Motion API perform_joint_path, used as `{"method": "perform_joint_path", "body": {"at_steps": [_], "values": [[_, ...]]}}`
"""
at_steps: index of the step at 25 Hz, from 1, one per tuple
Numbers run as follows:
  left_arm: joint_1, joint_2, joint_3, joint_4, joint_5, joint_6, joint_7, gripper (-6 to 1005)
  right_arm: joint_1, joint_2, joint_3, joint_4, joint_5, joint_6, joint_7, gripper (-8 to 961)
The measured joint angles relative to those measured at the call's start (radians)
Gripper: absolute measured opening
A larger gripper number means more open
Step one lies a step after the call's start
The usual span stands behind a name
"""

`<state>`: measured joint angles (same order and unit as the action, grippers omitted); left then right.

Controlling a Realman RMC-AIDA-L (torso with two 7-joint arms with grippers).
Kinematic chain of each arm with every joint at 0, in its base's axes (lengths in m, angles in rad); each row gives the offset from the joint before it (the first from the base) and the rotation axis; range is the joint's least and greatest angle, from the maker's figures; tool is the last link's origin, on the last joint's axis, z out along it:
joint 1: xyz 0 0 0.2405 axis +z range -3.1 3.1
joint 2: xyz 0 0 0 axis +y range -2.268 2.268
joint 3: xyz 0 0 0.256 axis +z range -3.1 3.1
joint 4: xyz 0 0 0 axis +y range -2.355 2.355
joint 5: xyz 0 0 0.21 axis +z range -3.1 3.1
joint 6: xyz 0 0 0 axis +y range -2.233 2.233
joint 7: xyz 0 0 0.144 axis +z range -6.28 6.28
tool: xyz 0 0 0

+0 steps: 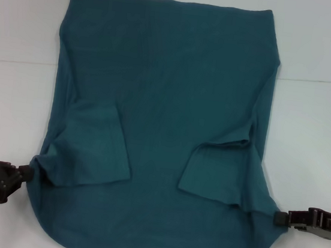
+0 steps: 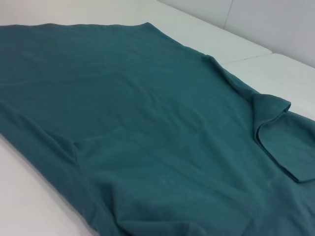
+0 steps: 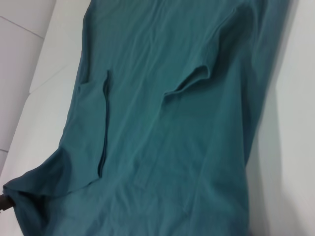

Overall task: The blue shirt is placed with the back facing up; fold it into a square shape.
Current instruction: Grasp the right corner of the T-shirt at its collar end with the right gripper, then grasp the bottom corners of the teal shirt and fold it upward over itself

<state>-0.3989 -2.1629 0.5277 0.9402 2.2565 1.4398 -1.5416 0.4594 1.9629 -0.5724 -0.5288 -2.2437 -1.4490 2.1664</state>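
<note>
Black and blunt, the left gripper sits at the left edge of the blue shirt, its tips pinching a bunched bit of cloth by the shoulder; the right gripper meets the opposite edge still closing, its tip buried in the fabric, so only the left looks clamped on the shirt, though neither wrist view shows the fingers to confirm it. The shirt lies spread on the white table, straight hem at the far side and rounded neck end nearest the robot. Both short sleeves are already turned in over the body: the left sleeve just inside the left gripper, the right sleeve just inside the right one. The step in hand seems to be lifting the shoulder end and carrying it toward the hem. To do it well, raise both grippers together at equal height, keep the cloth between them lightly taut so the sleeves stay tucked, and lay the edge parallel to the hem.
</note>
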Motion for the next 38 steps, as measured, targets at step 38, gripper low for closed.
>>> {"method": "perform_joint_path", "body": {"at_steps": [38], "values": [[0.077,0.002,-0.037,0.082,0.0,0.133,-0.077,-1,-0.178,0.003,0.279,-0.013,0.009,-0.175,-0.188,32]]}}
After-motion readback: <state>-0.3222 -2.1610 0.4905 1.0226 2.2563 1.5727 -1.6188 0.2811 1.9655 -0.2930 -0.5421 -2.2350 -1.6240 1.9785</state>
